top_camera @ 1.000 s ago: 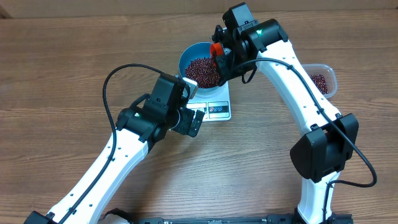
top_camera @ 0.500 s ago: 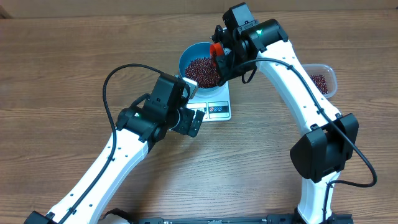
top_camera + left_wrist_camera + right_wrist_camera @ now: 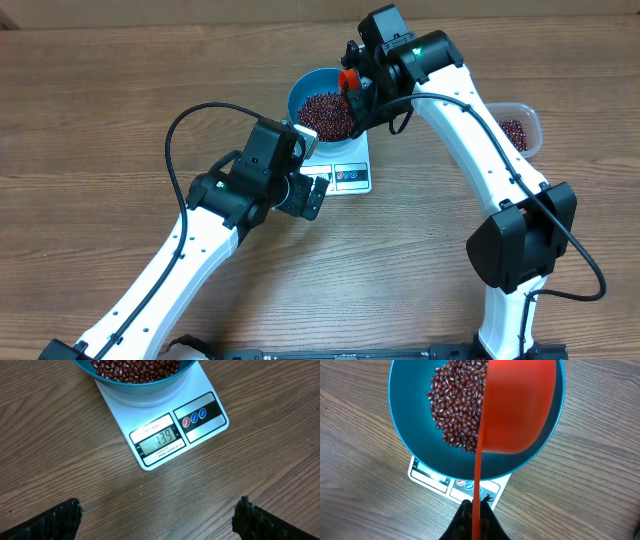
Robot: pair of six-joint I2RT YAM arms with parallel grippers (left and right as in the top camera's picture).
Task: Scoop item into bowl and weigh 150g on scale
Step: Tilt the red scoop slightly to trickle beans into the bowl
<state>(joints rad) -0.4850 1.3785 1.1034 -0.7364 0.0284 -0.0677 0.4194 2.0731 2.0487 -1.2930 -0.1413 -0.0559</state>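
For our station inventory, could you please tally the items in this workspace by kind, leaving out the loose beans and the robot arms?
Containers: 2 (blue bowl, clear tub)
Scales: 1 (white scale)
Scoops: 1 (red scoop)
Total: 4

Bright, even light falls from above in all three views. In the overhead view the arms throw only soft, pale shadows on the tabletop (image 3: 100, 120). In the left wrist view the white scale (image 3: 130, 420) is sharp and its numbers are easy to read. The dark fingers (image 3: 50, 522) in the bottom corners look fuzzy. In the right wrist view the beans (image 3: 457, 405) are sharp, but the handle of the scoop (image 3: 520, 405) is blurry at the bottom edge.
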